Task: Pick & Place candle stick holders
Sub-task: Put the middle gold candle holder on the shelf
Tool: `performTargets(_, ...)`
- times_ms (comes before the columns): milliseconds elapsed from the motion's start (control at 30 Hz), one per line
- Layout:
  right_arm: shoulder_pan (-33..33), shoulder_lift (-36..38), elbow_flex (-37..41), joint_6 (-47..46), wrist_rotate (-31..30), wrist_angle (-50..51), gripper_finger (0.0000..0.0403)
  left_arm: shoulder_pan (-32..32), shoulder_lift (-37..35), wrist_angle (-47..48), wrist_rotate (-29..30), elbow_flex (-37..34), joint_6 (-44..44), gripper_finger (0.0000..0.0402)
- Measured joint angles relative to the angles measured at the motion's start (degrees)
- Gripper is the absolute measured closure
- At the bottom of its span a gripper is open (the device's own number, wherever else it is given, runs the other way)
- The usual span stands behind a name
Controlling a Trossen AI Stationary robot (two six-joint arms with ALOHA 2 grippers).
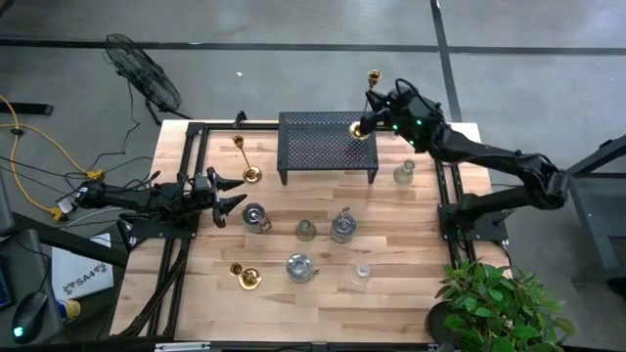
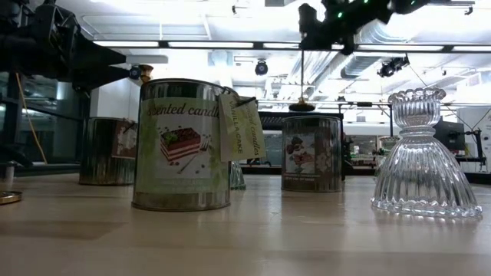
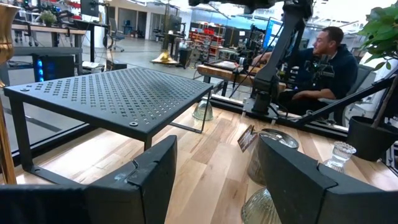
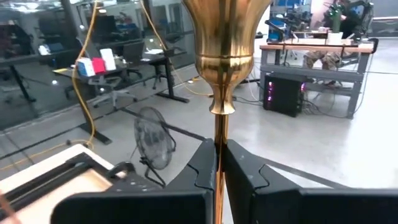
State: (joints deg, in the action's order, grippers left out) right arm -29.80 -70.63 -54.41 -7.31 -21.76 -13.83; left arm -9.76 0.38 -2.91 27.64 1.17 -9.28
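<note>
One gold candle stick holder (image 1: 363, 125) is held by the right gripper (image 1: 374, 108), pinched narrow on the thin stem (image 4: 219, 168), w/ the round base over the far-right corner of the black mesh stand (image 1: 328, 143). Whether the base is resting on the mesh or just above it can't be told. That is the only holder at the stand; placement is judged barely begun.

Still on the table: a 2nd gold holder (image 1: 245, 161) just left of the stand, a 3rd (image 1: 245, 277) at the near left, and short clear glass holders (image 1: 404, 174) right of the stand plus others mid-table (image 1: 305, 230) and nearer (image 1: 361, 273). Scented candle tins (image 2: 182, 144) are also out, approx. mid-table.

The left gripper (image 1: 227, 193) waits at the left side w/ fingers partly open, nothing between them (image 3: 155, 177).

Hard to make out: the held holder's base is not seen in the right wrist view, only stem and cup. In the low view the tins block much of the table; only one glass holder (image 2: 426, 157) is plainly seen. A person (image 3: 323, 59) sits beyond the table, partly hidden behind the right arm.
</note>
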Motion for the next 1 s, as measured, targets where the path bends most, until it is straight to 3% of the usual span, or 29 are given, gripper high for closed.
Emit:
performTargets(500,-7.4,-5.6,0.0,3.0,2.4,-5.4,0.0399,0.0,0.0,0.0,0.0,0.0,0.0,0.0183)
performTargets(1000,-7.9,-8.6,-0.1,2.8,2.2,-8.5,0.0399,0.0,0.0,0.0,0.0,0.0,0.0,0.0183)
